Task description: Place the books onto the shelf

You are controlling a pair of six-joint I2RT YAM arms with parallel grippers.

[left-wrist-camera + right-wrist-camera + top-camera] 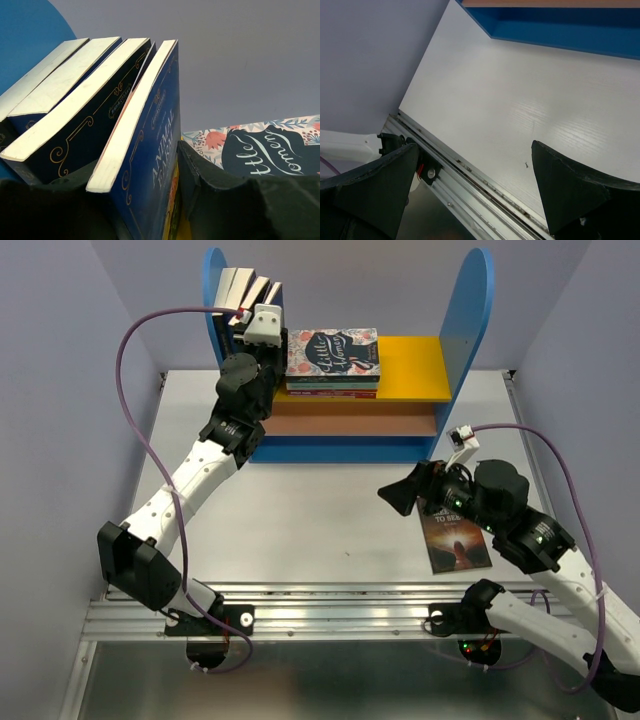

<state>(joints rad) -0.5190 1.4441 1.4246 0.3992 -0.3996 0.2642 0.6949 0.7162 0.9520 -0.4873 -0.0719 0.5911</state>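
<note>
The shelved books point(246, 288) are leaned on the left panel point(213, 300) of the shelf point(478, 315) for support; the outermost book point(152, 145) is straddled by the left gripper point(140, 192), though whether it is pinched or freed cannot be told; the right gripper point(475, 150) is held spread and empty near the last book point(457, 540) on the table point(320, 500).

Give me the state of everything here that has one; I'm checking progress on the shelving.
Left tool, astride the Animal Farm book, grip unclear.
Animal Farm book, standing on the shelf, leaning on its neighbours.
Other shelved books, standing, leaning.
Little Women stack, lying flat on the shelf.
Loose book, flat on the table, cover up, unshelved.
Right tool, open, empty.
</note>
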